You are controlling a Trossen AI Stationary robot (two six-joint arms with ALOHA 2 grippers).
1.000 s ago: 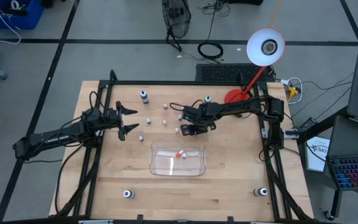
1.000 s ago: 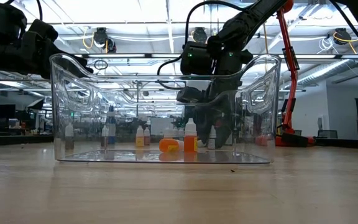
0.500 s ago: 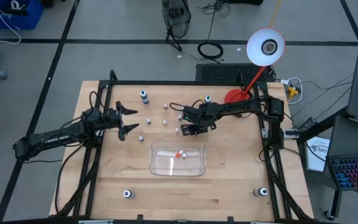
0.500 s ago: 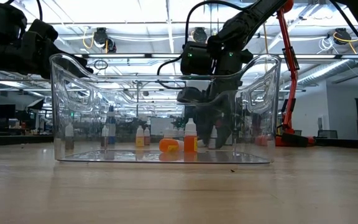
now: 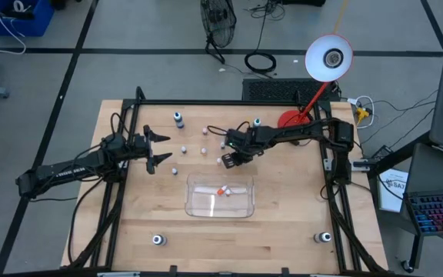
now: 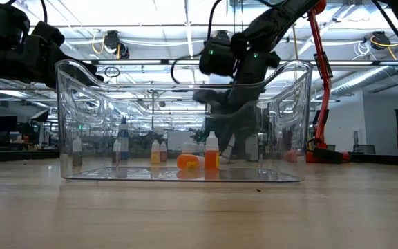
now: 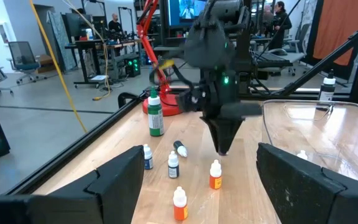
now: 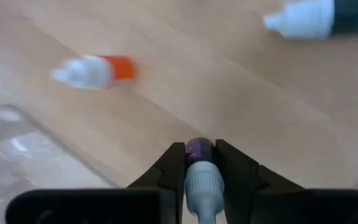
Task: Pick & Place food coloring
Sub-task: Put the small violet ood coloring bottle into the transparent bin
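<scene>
Right gripper (image 8: 197, 163), jaws clenched on a small purple food coloring bottle (image 8: 198, 151), has lifted off the bench (image 5: 283, 223) just behind the clear tray (image 5: 241, 209) holding two orange bottles (image 5: 222, 191): carry over tray likely next; left gripper (image 5: 154, 148) waits, jaws spread.

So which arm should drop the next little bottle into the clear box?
The right one, probably. The right gripper is shut on a purple bottle and hangs just beyond the clear box. The left gripper is open, holds nothing, and waits farther off near the table's left side.
</scene>
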